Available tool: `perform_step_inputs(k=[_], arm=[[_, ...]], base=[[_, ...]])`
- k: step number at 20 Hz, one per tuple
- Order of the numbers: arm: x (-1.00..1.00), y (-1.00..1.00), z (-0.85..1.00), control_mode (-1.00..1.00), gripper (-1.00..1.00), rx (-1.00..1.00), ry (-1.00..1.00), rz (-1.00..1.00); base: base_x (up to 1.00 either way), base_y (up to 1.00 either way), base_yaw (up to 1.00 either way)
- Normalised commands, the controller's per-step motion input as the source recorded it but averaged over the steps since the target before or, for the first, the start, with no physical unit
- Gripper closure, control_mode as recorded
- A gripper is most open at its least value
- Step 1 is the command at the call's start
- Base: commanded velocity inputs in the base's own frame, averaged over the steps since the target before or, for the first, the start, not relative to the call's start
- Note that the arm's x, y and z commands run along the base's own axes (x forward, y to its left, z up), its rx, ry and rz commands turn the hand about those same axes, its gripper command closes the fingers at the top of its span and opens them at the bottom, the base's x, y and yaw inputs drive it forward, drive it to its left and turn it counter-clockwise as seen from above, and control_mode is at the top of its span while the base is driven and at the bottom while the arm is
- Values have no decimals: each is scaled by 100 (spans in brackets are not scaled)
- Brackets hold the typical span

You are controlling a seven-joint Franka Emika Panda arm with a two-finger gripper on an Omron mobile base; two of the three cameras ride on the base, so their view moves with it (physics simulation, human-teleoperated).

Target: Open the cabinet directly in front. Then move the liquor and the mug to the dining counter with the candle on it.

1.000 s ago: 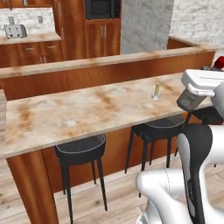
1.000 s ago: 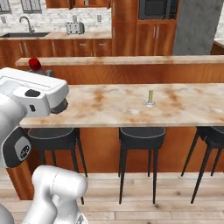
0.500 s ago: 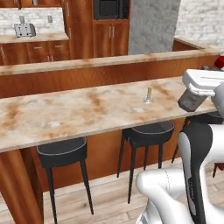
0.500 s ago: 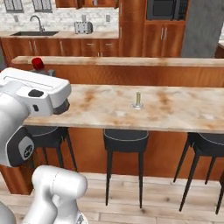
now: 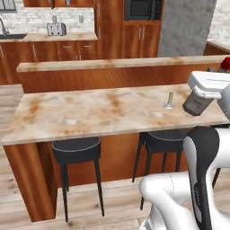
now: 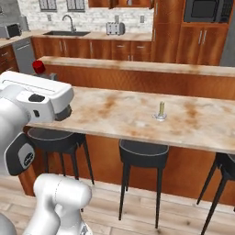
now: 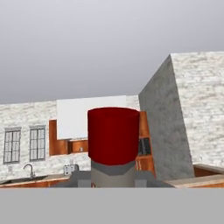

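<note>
My gripper [image 7: 112,180] is shut on the liquor, held tilted back. Its red cap [image 7: 113,135] stands close in front of the hand camera, above grey glass shoulders. The same cap [image 5: 226,64] peeks over my hand at the right edge of the left base view and over my hand in the right base view [image 6: 39,67]. The dining counter [image 5: 90,112] [image 6: 114,110] stretches across in front of me. The candle [image 5: 170,99] [image 6: 161,110] stands on it in its small saucer, just left of my hand in the left base view. The mug is out of view. I cannot tell which cabinet is meant.
Black round stools [image 5: 76,150] [image 6: 143,153] stand under the counter's near edge. A raised wooden ledge [image 5: 112,65] runs behind it. Beyond lie the kitchen worktop with a toaster [image 5: 56,29] and a sink [image 6: 66,32], a built-in microwave [image 5: 143,9] and a grey stone pillar [image 5: 186,27].
The whole picture has shifted in both base views, so the base has moved along the dining counter. The bottle stays in my shut gripper.
</note>
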Motion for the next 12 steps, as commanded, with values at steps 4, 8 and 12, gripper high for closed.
perform_step_inputs(k=[4, 8, 12], arm=[[0, 0, 0, 100, 100, 0, 0, 0], [0, 0, 0, 100, 100, 0, 0, 0], [0, 0, 0, 100, 100, 0, 0, 0]], base=[[95, 11, 0], [100, 38, 0], [74, 28, -3]])
